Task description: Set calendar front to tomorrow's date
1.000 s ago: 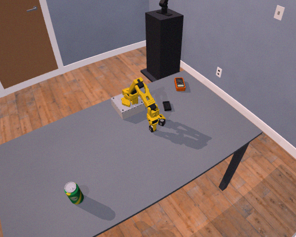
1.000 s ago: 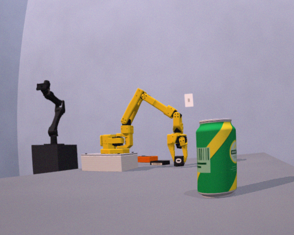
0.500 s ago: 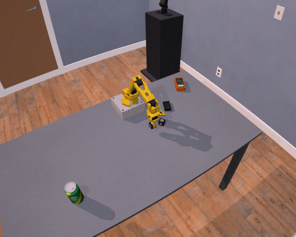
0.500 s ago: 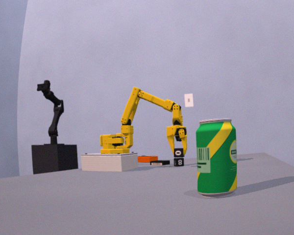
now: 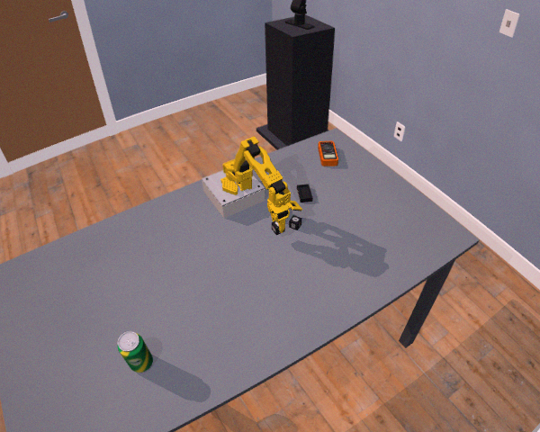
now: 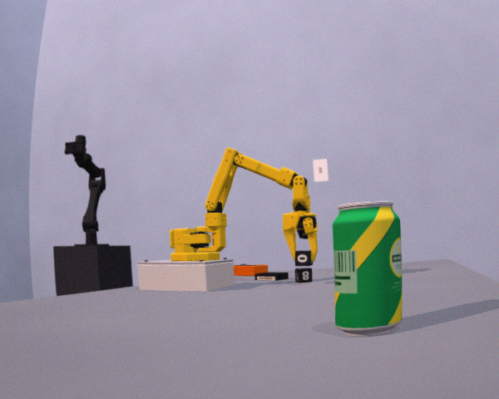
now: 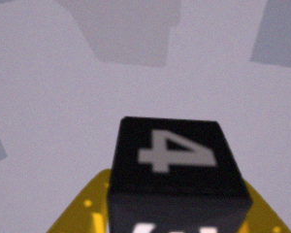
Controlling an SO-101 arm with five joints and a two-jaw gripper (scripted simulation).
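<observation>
My gripper (image 5: 277, 228) (image 6: 303, 256) (image 7: 177, 194) is shut on a black cube (image 5: 274, 228) (image 6: 302, 258) (image 7: 177, 182), raised above the table. The held cube shows a 0 to the exterior view. In the wrist view it shows a 4 lying on its side, and a cut-off digit below it. The other black cube (image 5: 294, 222) (image 6: 303, 275) rests on the table beside the gripper and shows an 8 in the exterior view. The black calendar tray (image 5: 304, 193) (image 6: 279, 276) lies nearer the robot base with no cube in it. Its pale label is too small to read.
The robot's white base block (image 5: 242, 204) (image 6: 172, 277) stands beyond the cubes from the top view. An orange multimeter (image 5: 328, 154) (image 6: 250, 269) lies behind the tray. A green and yellow can (image 5: 138, 355) (image 6: 367, 270) stands far off near the table's front.
</observation>
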